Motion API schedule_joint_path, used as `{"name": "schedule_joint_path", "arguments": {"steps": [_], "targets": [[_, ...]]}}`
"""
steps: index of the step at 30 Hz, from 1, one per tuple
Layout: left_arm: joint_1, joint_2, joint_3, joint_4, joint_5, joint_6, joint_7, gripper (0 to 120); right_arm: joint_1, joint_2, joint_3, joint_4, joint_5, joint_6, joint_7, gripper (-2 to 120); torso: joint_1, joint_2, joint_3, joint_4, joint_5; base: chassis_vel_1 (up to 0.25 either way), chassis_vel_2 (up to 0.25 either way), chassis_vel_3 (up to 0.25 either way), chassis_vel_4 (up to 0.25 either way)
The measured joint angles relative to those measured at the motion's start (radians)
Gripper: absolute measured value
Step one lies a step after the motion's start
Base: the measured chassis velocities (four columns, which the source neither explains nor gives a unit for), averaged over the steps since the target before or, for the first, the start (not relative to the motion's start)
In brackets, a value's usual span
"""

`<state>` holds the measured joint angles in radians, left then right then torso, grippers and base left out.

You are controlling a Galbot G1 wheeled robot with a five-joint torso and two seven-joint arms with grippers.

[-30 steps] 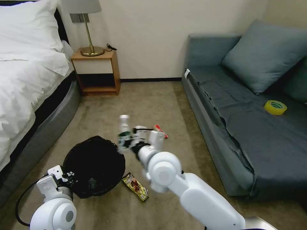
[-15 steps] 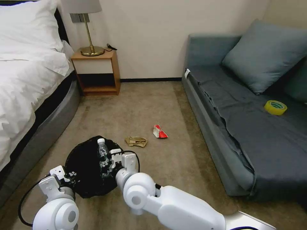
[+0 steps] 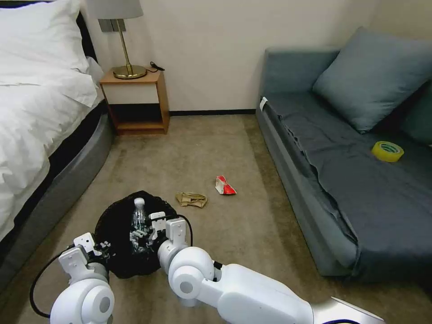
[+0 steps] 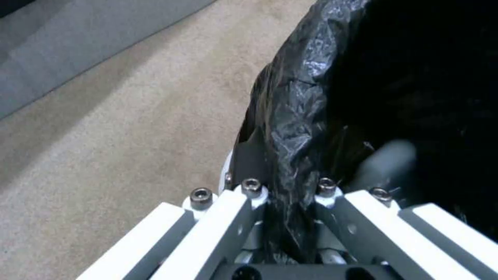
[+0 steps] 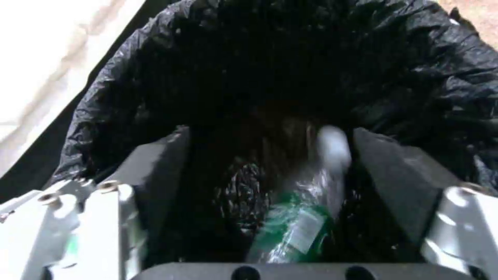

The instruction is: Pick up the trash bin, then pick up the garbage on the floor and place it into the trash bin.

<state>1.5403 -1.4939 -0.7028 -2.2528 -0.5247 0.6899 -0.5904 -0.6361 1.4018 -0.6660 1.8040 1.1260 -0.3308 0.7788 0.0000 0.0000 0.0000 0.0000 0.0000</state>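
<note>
The trash bin (image 3: 119, 263), lined with a crinkly black bag, sits low at the front left, and my left gripper (image 3: 101, 246) is shut on its near rim. In the left wrist view the left gripper (image 4: 311, 155) pinches the bag-covered rim of the bin (image 4: 295, 97). My right gripper (image 3: 144, 229) hovers over the bin mouth. Its fingers stand wide apart in the right wrist view (image 5: 272, 134), with the green-labelled clear bottle (image 5: 306, 217) loose and blurred between them, pointing into the bin (image 5: 270, 58). More garbage lies on the carpet: crumpled tan paper (image 3: 191, 199) and a red-white packet (image 3: 225, 186).
A bed (image 3: 40, 126) runs along the left and a wooden nightstand (image 3: 135, 101) with a lamp stands by the far wall. The grey sofa (image 3: 342, 180) on the right carries a yellow tape roll (image 3: 387, 151). Open carpet lies between bed and sofa.
My right arm swung left with the bottle from above the floor litter to over the bin mouth, uncovering the tan paper. The left gripper kept hold of the rim.
</note>
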Motion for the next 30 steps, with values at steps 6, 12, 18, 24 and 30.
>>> {"name": "schedule_joint_path", "arguments": {"steps": [6, 12, 18, 24, 30], "targets": [[0.001, 0.001, -0.008, -0.001, -0.001, -0.001, 0.0, 3, 0.011, -0.021, 0.037, 0.013, -0.077, -0.001, -0.028, 99, 0.0, 0.0, 0.0, 0.0001, 0.0001, 0.0, 0.0, 0.0, 0.0], [0.001, 0.005, -0.031, -0.001, -0.005, -0.004, 0.002, 3, 0.077, -0.14, 0.169, 0.005, -0.286, -0.036, -0.145, 100, 0.0, 0.0, 0.0, 0.0001, 0.0003, 0.0, 0.0, 0.0, 0.0], [-0.001, 0.01, -0.041, 0.004, -0.008, -0.004, 0.003, 3, 0.082, -0.349, 0.17, -0.003, -0.46, -0.063, -0.255, 100, 0.0, 0.0, 0.0, -0.0006, 0.0002, 0.0, 0.0, 0.0, 0.0], [-0.005, 0.009, -0.04, 0.013, -0.009, -0.004, 0.004, 3, 0.085, -0.457, 0.04, -0.003, -0.522, -0.078, -0.401, 100, 0.0, 0.0, 0.0, -0.0001, 0.0004, 0.0, 0.0, 0.0, 0.0], [-0.002, 0.006, -0.039, 0.017, -0.006, -0.009, 0.005, 3, 0.137, -0.471, -0.08, 0.005, -0.432, -0.136, -0.458, 100, 0.0, 0.0, 0.0, 0.0, 0.0001, 0.0, 0.0, 0.0, 0.0]]}}
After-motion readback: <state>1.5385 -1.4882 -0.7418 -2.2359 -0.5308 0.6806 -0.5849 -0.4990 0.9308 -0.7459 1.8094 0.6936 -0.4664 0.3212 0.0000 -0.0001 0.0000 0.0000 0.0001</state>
